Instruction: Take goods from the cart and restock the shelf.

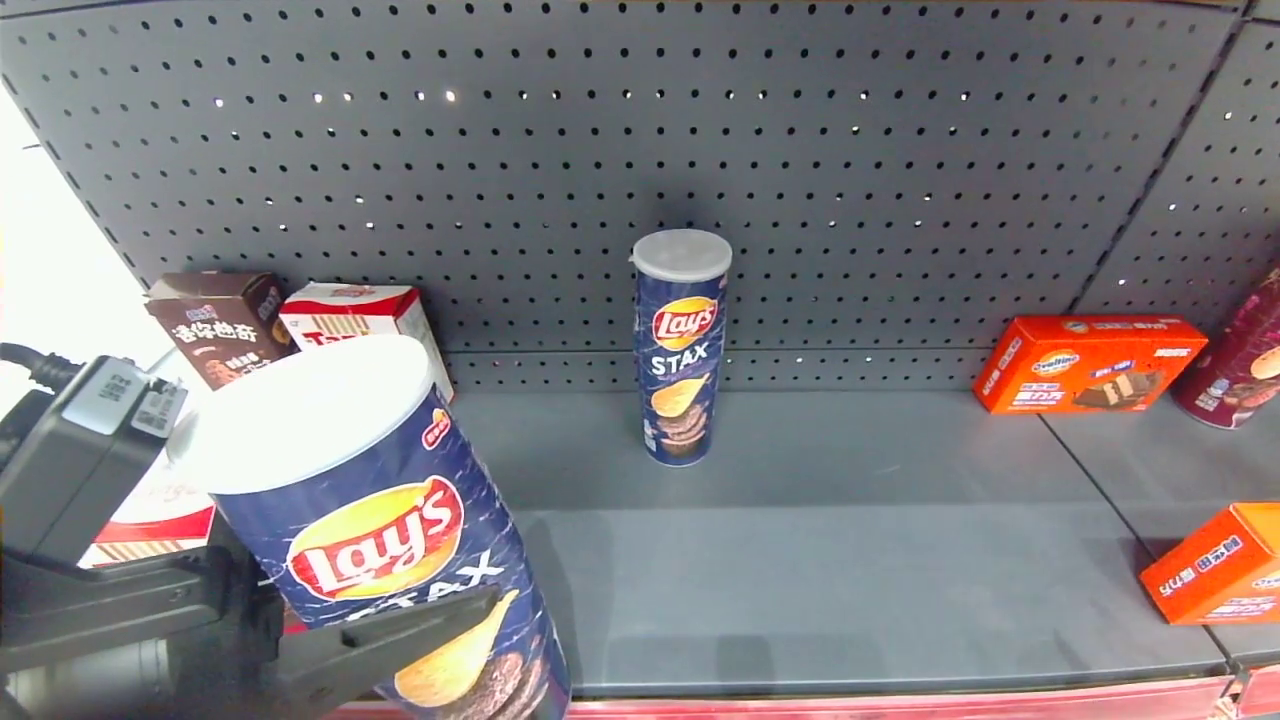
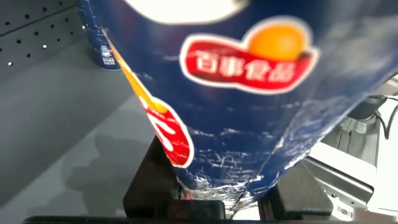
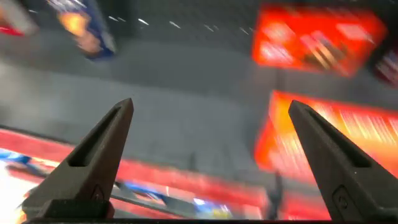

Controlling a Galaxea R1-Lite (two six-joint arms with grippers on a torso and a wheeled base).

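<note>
Chips can [image 1: 370, 520], dark blue with a white lid, is at the near left, tilted and clamped in the left end effector [image 2: 227, 198] at the front edge of the shelf [image 1: 820, 560]. Behind it, at the far left, a brown box [image 1: 215, 325] and a white-red box [image 1: 360, 315] stand side by side. A second can [image 1: 682, 350] of the same kind stands upright in the middle, near the pegboard [image 1: 600, 150]. At the right lie a far orange box [image 1: 1085, 362] and a near orange box [image 1: 1215, 578], with a maroon can [image 1: 1240, 365] beside the far one. The right end effector [image 3: 210, 106] is spread wide over the shelf and holds nothing.
</note>
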